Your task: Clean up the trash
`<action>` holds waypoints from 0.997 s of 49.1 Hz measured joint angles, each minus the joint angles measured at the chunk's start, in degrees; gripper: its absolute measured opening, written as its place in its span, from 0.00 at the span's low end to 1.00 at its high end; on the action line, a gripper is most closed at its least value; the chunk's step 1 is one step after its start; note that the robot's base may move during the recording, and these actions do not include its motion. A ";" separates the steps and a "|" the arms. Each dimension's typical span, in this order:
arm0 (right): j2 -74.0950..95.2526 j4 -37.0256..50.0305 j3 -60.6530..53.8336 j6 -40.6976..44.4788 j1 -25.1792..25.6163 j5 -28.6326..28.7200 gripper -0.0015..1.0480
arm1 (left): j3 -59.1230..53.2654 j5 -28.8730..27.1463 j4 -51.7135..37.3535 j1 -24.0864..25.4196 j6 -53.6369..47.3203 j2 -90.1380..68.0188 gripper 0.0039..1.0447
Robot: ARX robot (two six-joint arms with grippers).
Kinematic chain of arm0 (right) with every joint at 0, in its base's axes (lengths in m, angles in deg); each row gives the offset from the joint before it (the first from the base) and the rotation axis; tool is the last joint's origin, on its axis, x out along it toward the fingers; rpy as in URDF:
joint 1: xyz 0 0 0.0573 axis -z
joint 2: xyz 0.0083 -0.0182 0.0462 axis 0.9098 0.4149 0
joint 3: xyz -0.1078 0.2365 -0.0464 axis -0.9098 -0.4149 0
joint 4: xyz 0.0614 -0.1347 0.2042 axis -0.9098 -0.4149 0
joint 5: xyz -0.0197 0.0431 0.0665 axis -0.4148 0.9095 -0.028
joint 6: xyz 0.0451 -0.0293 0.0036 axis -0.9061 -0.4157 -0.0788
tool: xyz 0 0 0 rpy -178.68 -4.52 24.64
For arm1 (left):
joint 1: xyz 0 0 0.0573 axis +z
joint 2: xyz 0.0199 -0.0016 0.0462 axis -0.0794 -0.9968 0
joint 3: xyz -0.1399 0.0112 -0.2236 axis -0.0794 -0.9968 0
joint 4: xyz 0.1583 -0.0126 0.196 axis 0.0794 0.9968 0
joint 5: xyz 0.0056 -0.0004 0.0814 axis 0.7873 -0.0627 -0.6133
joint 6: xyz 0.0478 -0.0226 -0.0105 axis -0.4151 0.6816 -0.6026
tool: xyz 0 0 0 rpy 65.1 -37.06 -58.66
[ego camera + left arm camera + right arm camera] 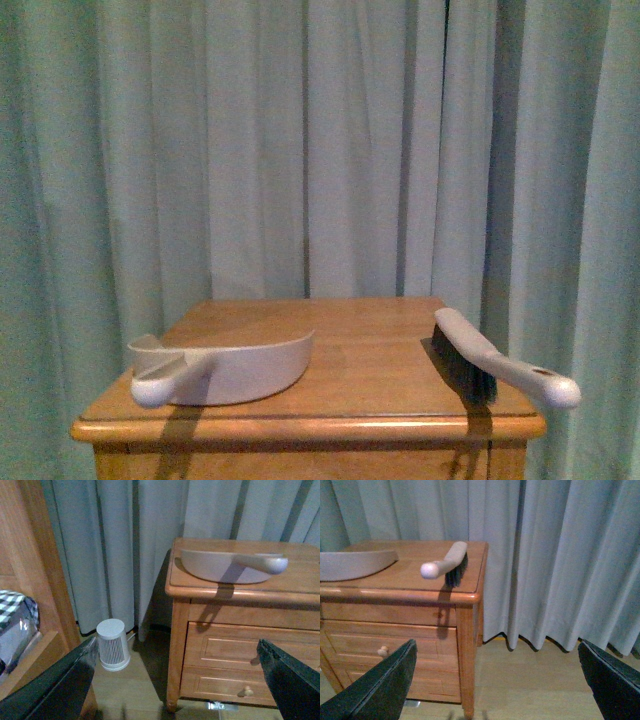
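Front view of a wooden nightstand whose tabletop (370,335) carries two sweeping tools. In the lower left of the frame lies a pale, pinkish dustpan (235,370) of smooth moulded plastic, a curved wall around a flat scoop. In the lower right lies a brush (500,365) with dark bristles under a pale rounded back. Both handles point toward the camera and overhang the near edge, an arrangement that probably offers each to the arm on its own side. The tabletop is glossy, honey-coloured wood with a rounded lip, and a curtain (330,150) of soft grey-green cloth hangs in vertical folds across the upper frame. In its wrist view the left pincer (177,647) is released, its dark matte fingers (55,690) spread wide around nothing. The right pincer (497,647) is likewise released and empty. The trash appears in both wrist views, on the floor at the foot of the nightstand.
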 joint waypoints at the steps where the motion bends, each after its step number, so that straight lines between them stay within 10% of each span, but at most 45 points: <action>1: 0.00 0.00 0.00 -0.02 0.00 -0.02 0.93 | 0.00 0.02 0.00 0.00 -0.02 0.00 0.93; 21: 0.00 0.02 0.00 0.00 0.00 -0.02 0.93 | 7.19 10.99 16.63 2.47 5.16 -15.72 0.93; 49: 0.00 0.02 0.00 0.00 0.00 0.00 0.93 | 55.30 0.55 20.24 -9.94 -2.19 -69.33 0.93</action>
